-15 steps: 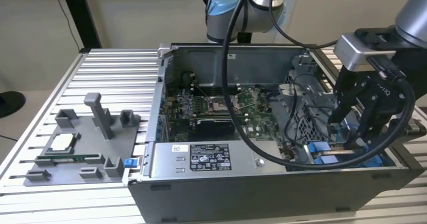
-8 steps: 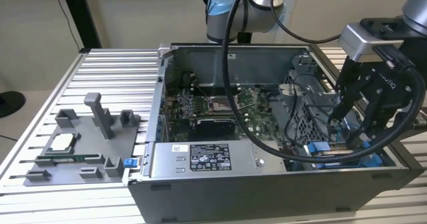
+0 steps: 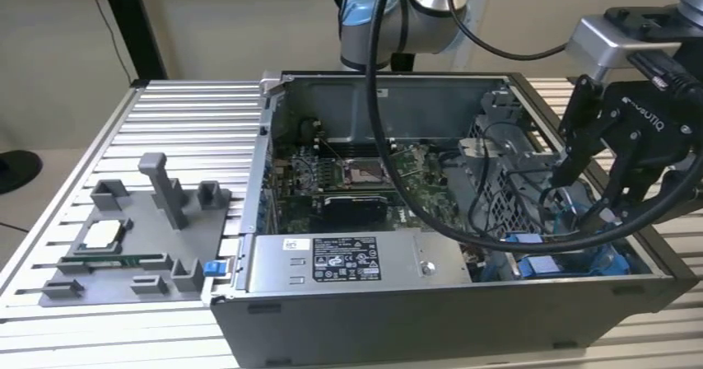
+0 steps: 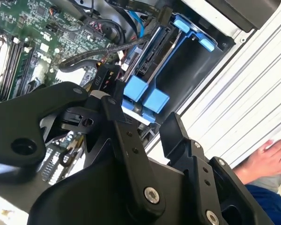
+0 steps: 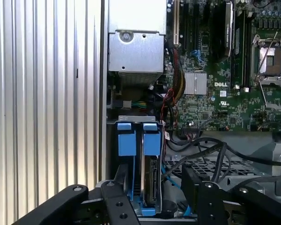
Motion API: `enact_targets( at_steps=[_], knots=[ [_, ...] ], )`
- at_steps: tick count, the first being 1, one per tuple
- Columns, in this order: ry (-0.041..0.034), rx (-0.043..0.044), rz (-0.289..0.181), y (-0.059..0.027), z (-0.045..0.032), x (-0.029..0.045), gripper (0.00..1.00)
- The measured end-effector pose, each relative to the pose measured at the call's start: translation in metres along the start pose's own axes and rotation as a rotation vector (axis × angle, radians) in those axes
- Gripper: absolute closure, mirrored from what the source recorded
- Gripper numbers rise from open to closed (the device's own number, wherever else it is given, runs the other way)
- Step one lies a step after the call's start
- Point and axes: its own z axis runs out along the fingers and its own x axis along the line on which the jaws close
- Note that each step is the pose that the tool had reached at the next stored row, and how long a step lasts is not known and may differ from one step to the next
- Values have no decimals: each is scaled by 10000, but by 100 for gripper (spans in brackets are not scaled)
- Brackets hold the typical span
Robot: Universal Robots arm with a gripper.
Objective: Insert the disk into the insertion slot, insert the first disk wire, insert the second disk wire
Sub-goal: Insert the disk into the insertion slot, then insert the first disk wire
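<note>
While the flat grey disk (image 5: pixel 151 183) sits edgewise in the blue-railed insertion slot (image 5: pixel 126 143), the black gripper (image 3: pixel 580 196) hovers, fingers (image 5: pixel 199 192) apart.

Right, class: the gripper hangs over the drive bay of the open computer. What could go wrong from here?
1. A thick black cable loops over the case to the gripper; it might snag on motherboard parts as the arm moves.
2. Loose wires lie beside the disk, close to the open gripper, which could catch them.
3. A hand is beside the table; a swing outward could strike it.
</note>
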Motion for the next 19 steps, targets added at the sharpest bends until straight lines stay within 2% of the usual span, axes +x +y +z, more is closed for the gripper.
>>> enact_targets(
  at_steps=[11,14,17,19],
  knots=[
    [-8,0,0,0,-8,0,0],
    [-37,-4,-1,6,-111,-6,0],
    [-35,-8,-1,11,-234,-15,0],
    [-48,-8,-2,11,-232,-19,0]
  ],
)
